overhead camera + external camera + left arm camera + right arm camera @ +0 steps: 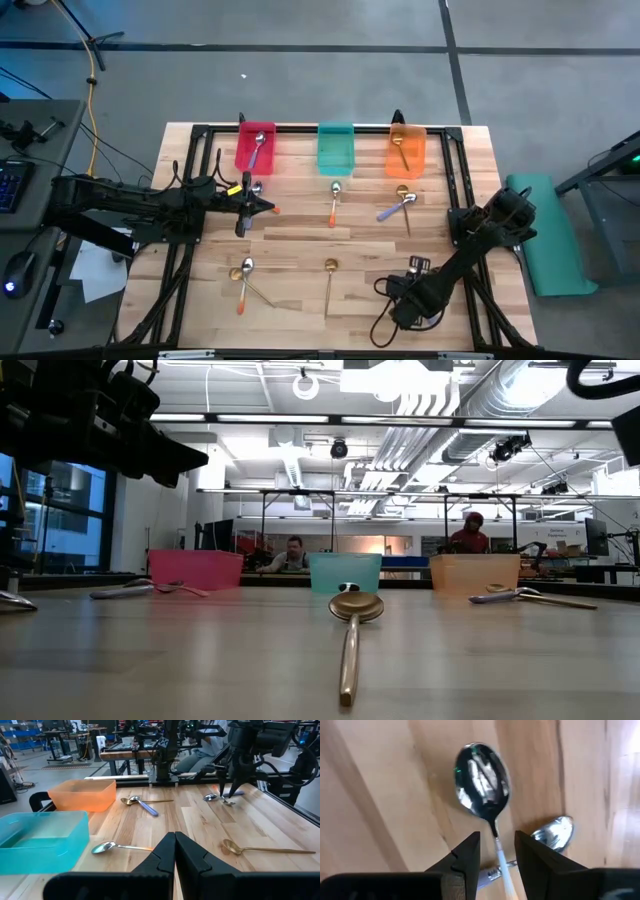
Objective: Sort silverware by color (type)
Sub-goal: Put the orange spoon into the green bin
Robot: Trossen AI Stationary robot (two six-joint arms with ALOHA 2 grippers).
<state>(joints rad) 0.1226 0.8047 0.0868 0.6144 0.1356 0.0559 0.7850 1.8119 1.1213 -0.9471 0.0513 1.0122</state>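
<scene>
The wooden table [300,240] carries everything, with the two dark arms reaching in from opposite sides. Along the edge far from both grippers stand a red bin [243,150], a teal bin [335,165] and an orange bin [417,160]. The red one holds a purple-handled spoon [257,150] and the orange one a gold-coloured spoon [400,148]. Two people [293,552] sit in the room beyond the bins. The right gripper [496,852] points down at the near part of the table. Its fingers are spread apart, one on each side of the thin pale handle of a silver-bowled spoon [482,775], with a gap showing on either side. That spoon's bowl lies just ahead of the fingertips. A second spoon [554,835] crowds the spot: its bowl rests just beside one finger and its handle crosses under the first. Between this gripper and the orange bin lies a crossed pair [400,207], one purple-handled and one gold. Off to its side, toward the left arm, lie a lone gold spoon [329,278] and another pair [244,280]. The left gripper [175,852] is over the table in front of the red bin, fingers pressed together with nothing seen between them. An orange-handled spoon [335,202] lies ahead of it.
</scene>
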